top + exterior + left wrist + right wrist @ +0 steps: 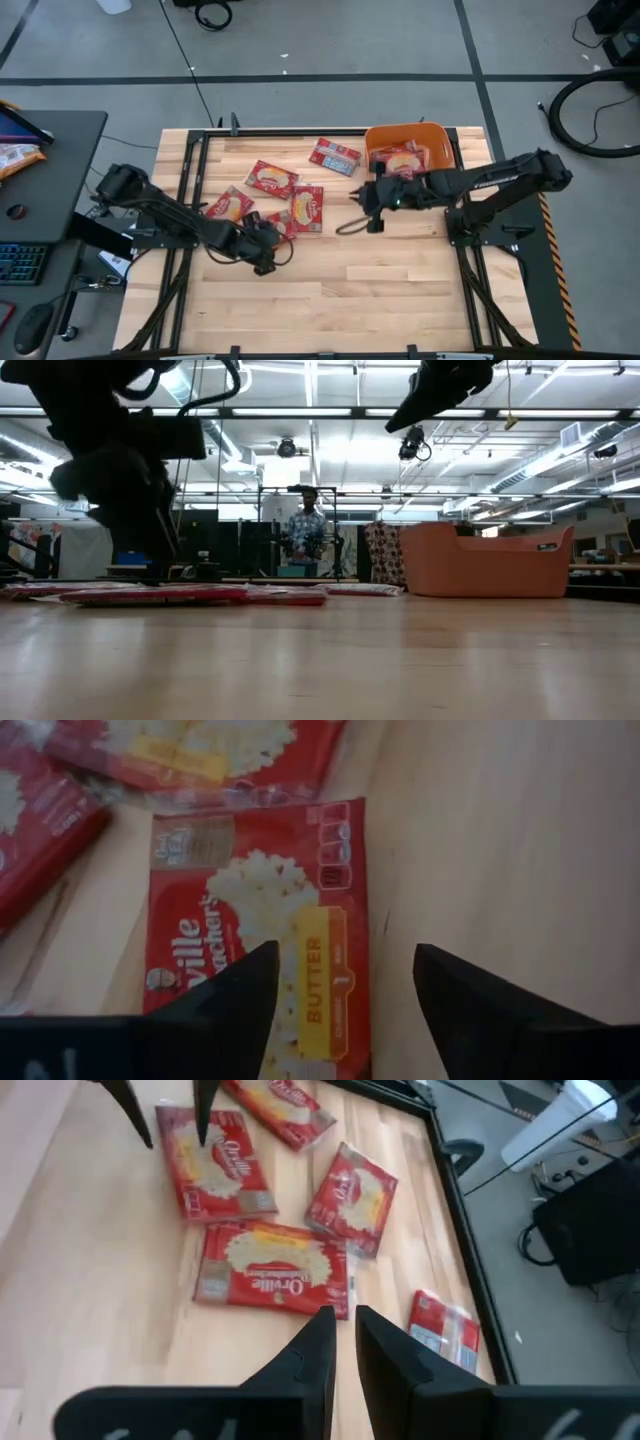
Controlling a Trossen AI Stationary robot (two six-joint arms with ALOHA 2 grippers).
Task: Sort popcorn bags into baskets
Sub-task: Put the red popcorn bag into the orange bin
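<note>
Several red popcorn bags with cream-yellow pictures lie flat on the wooden table, among them one, one and one with a bluish face. More bags lie in the orange tub at the far right. My left gripper is open and low over the near bag. One finger is over the bag and the other over bare wood. My right gripper is shut and empty, raised between the bags and the tub.
A black frame borders the table's far and side edges. Bare wood fills the near half and the middle. A desk with a keyboard stands to the left. A person stands far behind the table.
</note>
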